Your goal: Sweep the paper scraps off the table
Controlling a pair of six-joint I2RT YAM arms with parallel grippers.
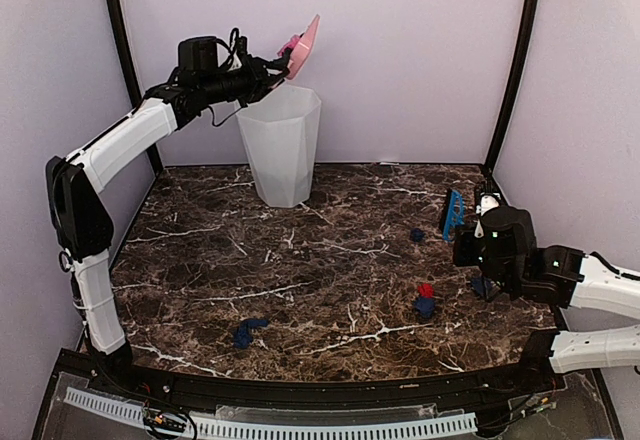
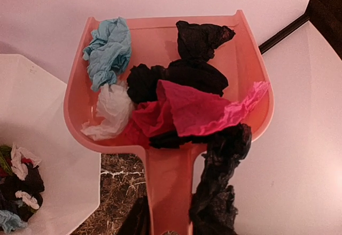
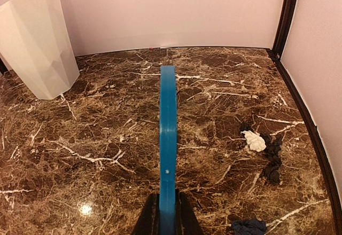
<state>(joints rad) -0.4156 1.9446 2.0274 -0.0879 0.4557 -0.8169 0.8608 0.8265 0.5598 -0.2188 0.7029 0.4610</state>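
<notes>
My left gripper point(image 1: 272, 66) is shut on the handle of the pink dustpan point(image 1: 305, 44), held high and tilted over the white bin point(image 1: 281, 145). The left wrist view shows the pan point(image 2: 168, 181) holding teal point(image 2: 107, 51), white point(image 2: 112, 109), magenta point(image 2: 203, 109) and black point(image 2: 200, 37) paper scraps; one black scrap point(image 2: 222, 187) hangs off its rim. On the table point(image 1: 300, 260) lie navy scraps point(image 1: 250, 331) point(image 1: 417, 234) and a red one point(image 1: 426, 289). My right gripper point(image 1: 470, 232) is shut on the blue brush point(image 1: 452, 213) point(image 3: 168, 139), held edge-on above the table.
The bin point(image 2: 32, 139) holds several scraps point(image 2: 18, 187). It stands at the back left in the right wrist view point(image 3: 35, 37). That view also shows white point(image 3: 254, 140), black point(image 3: 272, 160) and navy point(image 3: 248, 227) scraps near the right wall. Pale walls enclose the table.
</notes>
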